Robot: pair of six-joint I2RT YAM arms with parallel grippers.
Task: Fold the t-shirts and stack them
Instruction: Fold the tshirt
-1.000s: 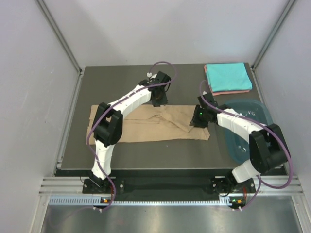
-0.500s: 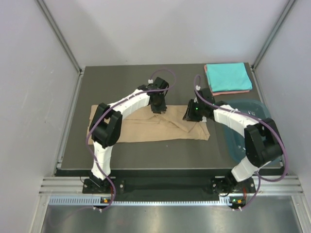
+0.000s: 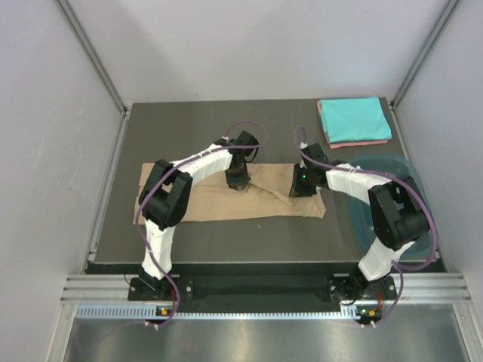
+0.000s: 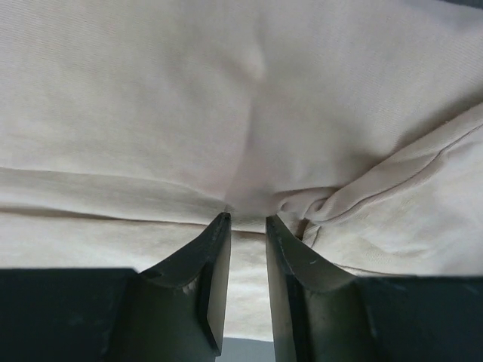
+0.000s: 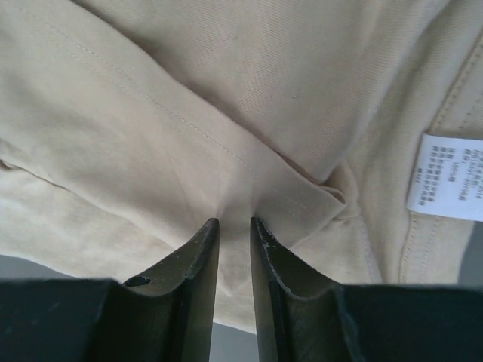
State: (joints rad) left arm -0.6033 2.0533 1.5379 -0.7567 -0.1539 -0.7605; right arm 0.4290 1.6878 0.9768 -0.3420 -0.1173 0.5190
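Observation:
The tan t-shirt [image 3: 204,200] lies spread as a long strip across the middle of the dark table. My left gripper [image 3: 238,181] presses down on its middle; in the left wrist view its jaws [image 4: 247,219] stand narrow, with a pucker of tan cloth [image 4: 249,113] beside the tips. My right gripper [image 3: 299,185] sits on the shirt's right part, its tips [image 5: 234,220] apart over a hemmed fold of the cloth [image 5: 189,113]. The turquoise t-shirt [image 3: 353,117] lies folded at the far right corner on top of the salmon-pink one [image 3: 364,142].
A dark teal plastic tub [image 3: 364,226] stands at the table's right edge, partly under my right arm. A white care label [image 5: 451,177] shows on the tan shirt in the right wrist view. Grey walls enclose the table [image 3: 173,128] on three sides.
Both grippers moved down to the shirt, the left one also toward me. Both sets of jaws closed a little.

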